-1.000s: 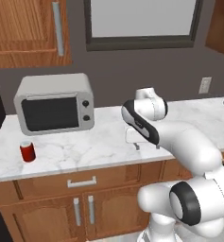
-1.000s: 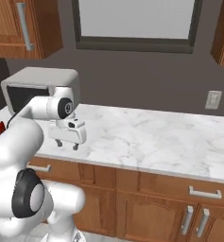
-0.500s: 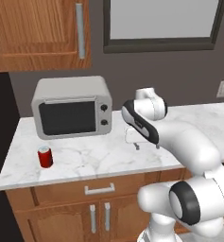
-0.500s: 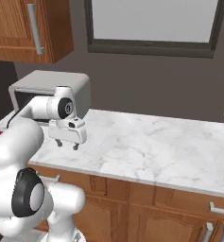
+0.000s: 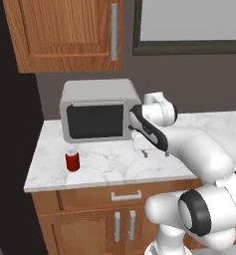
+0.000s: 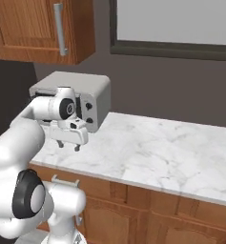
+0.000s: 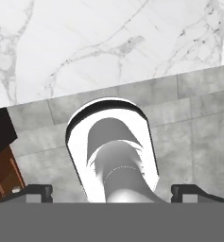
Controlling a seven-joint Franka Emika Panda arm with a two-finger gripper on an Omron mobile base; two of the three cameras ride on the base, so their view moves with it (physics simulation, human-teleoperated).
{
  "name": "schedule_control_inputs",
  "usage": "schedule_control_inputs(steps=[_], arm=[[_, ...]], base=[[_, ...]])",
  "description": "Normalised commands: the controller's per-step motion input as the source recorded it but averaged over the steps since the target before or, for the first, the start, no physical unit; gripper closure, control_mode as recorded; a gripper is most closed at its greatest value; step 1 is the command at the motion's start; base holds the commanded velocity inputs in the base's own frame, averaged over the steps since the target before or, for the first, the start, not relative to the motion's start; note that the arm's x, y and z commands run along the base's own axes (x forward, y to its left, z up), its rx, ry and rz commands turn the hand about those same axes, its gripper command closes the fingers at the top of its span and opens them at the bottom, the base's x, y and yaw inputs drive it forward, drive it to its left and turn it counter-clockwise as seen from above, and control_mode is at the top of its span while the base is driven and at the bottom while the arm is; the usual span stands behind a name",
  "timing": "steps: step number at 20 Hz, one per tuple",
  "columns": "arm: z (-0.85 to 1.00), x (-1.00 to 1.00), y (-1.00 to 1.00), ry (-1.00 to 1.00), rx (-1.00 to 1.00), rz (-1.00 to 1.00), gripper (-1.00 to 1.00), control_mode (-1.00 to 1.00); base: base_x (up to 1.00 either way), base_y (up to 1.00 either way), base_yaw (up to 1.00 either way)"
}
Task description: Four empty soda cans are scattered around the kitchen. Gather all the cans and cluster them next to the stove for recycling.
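1. Tool point(image 5: 156, 153) hangs over the floor short of the marble table point(image 5: 114, 167) with its jaws spread wide and nothing between them, fingers pointing down, well out from the microwave point(image 5: 97, 110).
2. Judging from the task, the step in hand is the reach for a soda can point(image 5: 72, 160), the one red can on this stretch of table.
3. To do it well, I would carry the tool sideways at its present height until it stands straight above the can, and only then lower it, so the fingers do not knock the light empty can over on the way.
4. Keep the jaws wide until both fingers straddle the can's body, then close on its middle, not its silvery top, where a grip could slip.
5. Mind the microwave: the path runs along its front, so the hand should stay on the table-edge side of it.
6. Relative to the tool, the can stands upright well apart to its left in the left base view, lower than the fingertips, farther in over the table, and near the table's left end.
7. From the right base view the tool point(image 6: 68, 145) hovers in front of the table without touching it.
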Motion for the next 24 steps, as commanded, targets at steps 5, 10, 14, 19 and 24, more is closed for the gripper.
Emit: schedule_control_inputs(steps=[5, 10, 14, 19, 24], arm=[[0.00, 0.00, 0.00, 0.00, 0.00, 0.00, -1.00, 1.00], [0.00, 0.00, 0.00, 0.00, 0.00, 0.00, -1.00, 1.00], [0.00, 0.00, 0.00, 0.00, 0.00, 0.00, -1.00, 1.00], [0.00, 0.00, 0.00, 0.00, 0.00, 0.00, -1.00, 1.00], [0.00, 0.00, 0.00, 0.00, 0.00, 0.00, -1.00, 1.00]], base=[[0.21, 0.15, 0.32], [0.31, 0.17, 0.33], [0.34, 0.16, 0.28], [0.35, 0.20, 0.25], [0.40, 0.17, 0.13]])
